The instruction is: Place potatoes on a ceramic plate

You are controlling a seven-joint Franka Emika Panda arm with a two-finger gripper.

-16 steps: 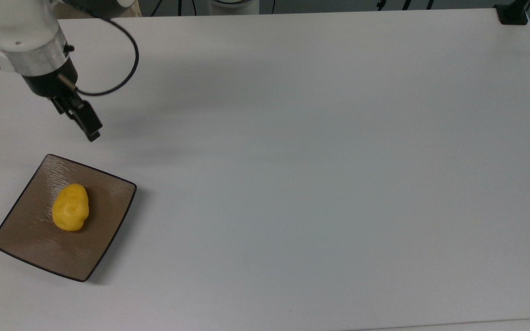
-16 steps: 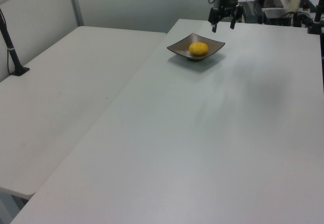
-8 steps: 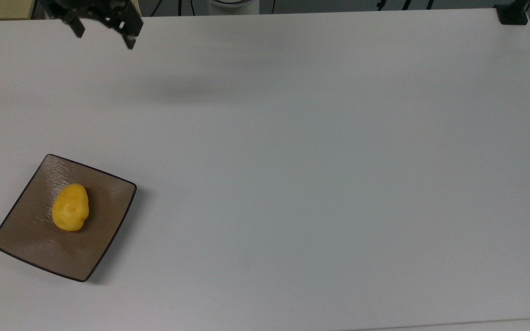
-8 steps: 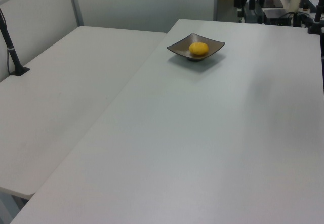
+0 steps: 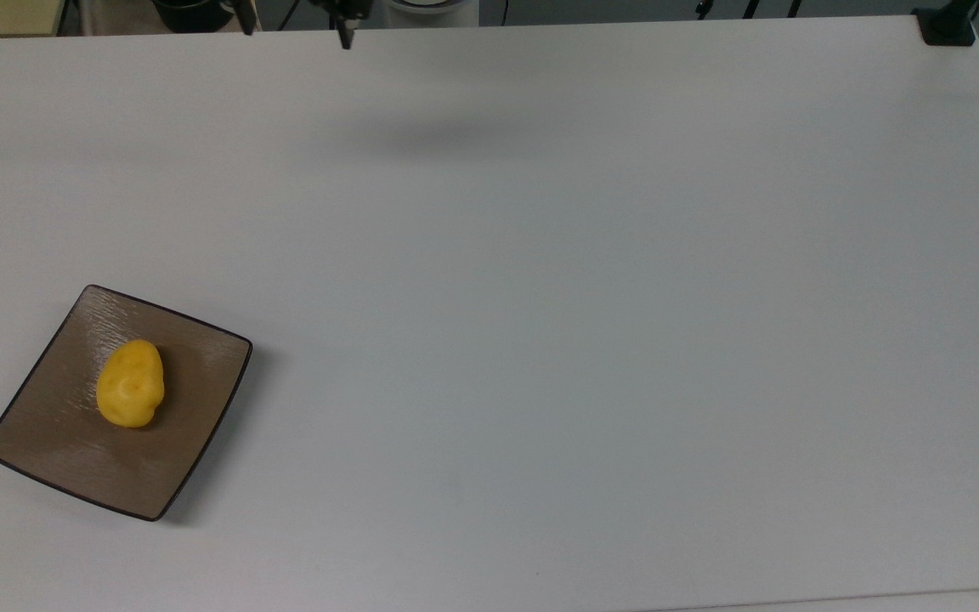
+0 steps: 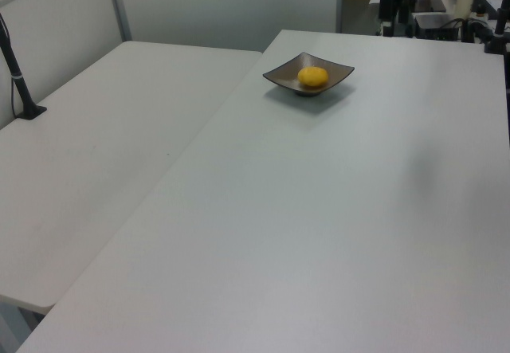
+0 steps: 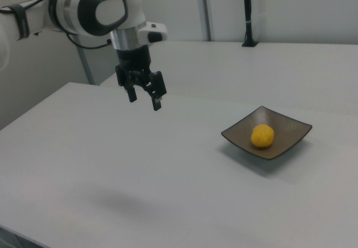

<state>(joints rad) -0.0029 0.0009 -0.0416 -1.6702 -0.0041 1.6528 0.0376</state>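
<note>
The yellow potato lies on the brown square plate, a little toward the top view's left of the plate's middle and touching its surface. The plate sits flat on the white worktop near the lower left corner in the top view; in the right view the same plate is at the right, with the potato inside it, and the left view has the plate and potato at the far end of the worktop.

The tool hangs in the air above the worktop, well apart from the plate. In the right view its two dark fingers stand apart with a clear gap between them and nothing held. The white arm above it is cut off by the right view's left edge. In the top view both dark fingertips poke in at the upper edge, the remainder being out of the frame, and a soft shadow falls on the worktop below it. In the left view the dark shapes behind the far edge of the worktop are too cluttered to make out the tool among them.
</note>
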